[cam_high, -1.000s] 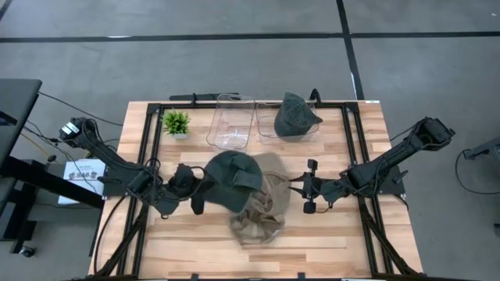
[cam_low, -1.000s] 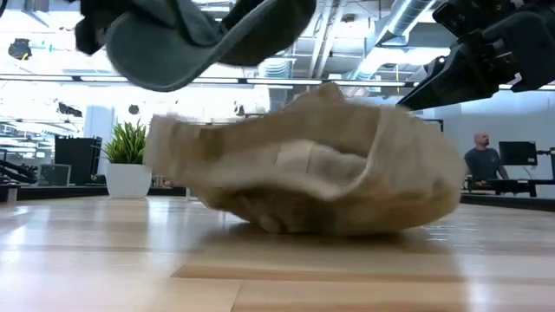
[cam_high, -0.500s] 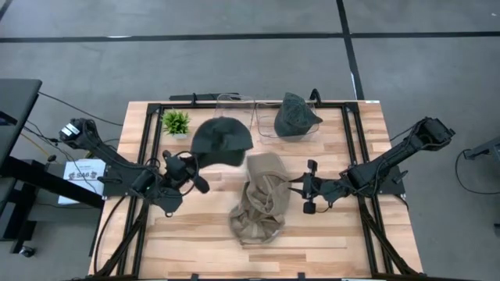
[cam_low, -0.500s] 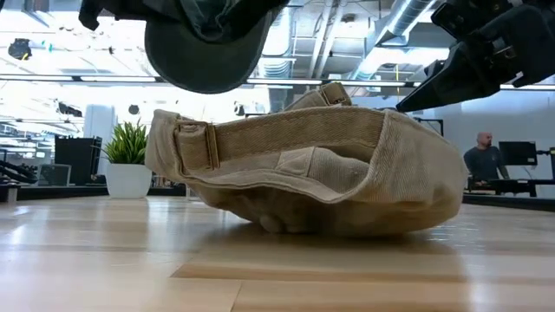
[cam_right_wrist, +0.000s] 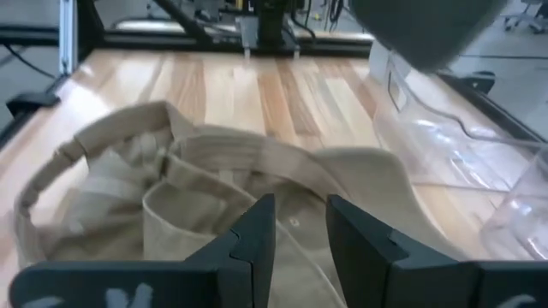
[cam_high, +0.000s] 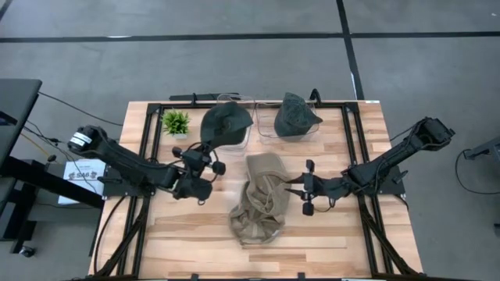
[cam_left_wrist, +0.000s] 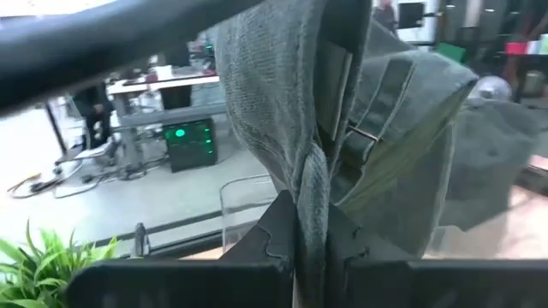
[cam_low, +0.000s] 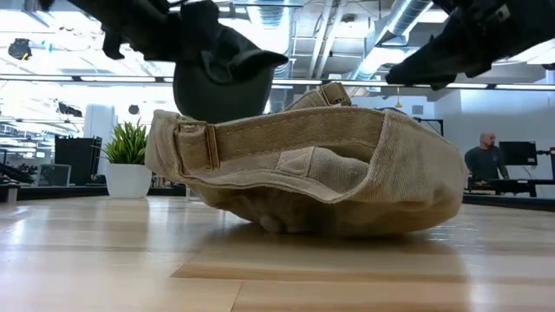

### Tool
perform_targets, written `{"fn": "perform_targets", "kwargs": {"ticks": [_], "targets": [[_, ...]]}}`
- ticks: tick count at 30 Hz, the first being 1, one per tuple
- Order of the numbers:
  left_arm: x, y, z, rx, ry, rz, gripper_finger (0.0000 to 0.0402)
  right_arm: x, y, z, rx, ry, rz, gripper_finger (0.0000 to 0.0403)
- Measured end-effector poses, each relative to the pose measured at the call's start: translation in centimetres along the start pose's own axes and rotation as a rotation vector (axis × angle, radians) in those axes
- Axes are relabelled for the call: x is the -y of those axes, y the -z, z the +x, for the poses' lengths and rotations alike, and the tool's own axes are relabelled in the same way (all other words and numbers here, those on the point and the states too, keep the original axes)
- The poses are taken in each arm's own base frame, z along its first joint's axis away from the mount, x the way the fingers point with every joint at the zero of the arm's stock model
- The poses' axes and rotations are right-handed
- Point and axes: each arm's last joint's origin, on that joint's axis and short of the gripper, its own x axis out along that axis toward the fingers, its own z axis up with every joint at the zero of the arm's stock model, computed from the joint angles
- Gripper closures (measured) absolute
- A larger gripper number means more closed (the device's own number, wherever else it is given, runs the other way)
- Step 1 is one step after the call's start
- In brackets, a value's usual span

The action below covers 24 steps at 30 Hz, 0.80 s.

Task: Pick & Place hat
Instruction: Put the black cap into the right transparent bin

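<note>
Three caps in play. Left hand (cam_high: 205, 166) is clamped on the fabric of the dark green cap (cam_high: 225, 122), as the left wrist view shows, with cloth pinched between its fingers (cam_left_wrist: 274, 235). Over the last second this cap travelled from above the tan cap (cam_high: 262, 195) at mid-counter toward the far edge; it now hangs over the left clear bin (cam_high: 231, 121), off the counter (cam_high: 336, 234) surface. Judgement: carry leg nearly finished, release into the bin is the next step.

Second dark cap (cam_high: 294, 115) sits in the right clear bin (cam_high: 269, 117), unchanged. Tan cap lies crumpled, opening up, untouched.

Right hand (cam_high: 306, 195) waits just beside the tan cap's right side, fingers (cam_right_wrist: 248, 235) partly apart, holding nothing; it has crept slightly closer. Small potted plant (cam_high: 176, 122) stands near the far-left corner.
</note>
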Motion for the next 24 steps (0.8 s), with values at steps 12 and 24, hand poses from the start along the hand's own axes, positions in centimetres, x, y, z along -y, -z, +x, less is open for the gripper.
{"fn": "perform_targets", "kwargs": {"ticks": [12, 24], "targets": [[0.8, 0.9, 0.4, -0.001, -0.016, -0.002, 0.0385, -0.1, -1.3, -0.1, 0.115, -0.010, 0.070, 0.0305], [1.0, 0.5, 0.3, -0.001, -0.009, -0.066, 0.0385, 0.6, -1.2, 1.9, 0.156, 0.019, 0.119, 0.0305]]}}
